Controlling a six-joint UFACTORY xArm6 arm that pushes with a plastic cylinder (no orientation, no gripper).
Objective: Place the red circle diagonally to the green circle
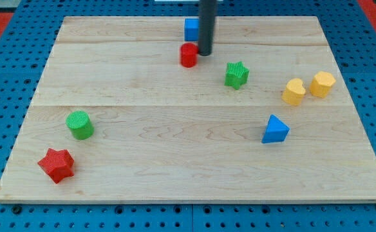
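Near the wooden counter's (175, 174) top, tip (205, 53) touching red plastic circle (188, 55), no fingers fitted, green ridged circle (80, 124) well apart: placement unfinished.

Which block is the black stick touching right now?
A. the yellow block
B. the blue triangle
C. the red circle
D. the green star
C: my tip sits right against the red circle, on its side toward the view's right, just below the blue cube.

Bare board between red circle (188, 55) and green circle (80, 124)
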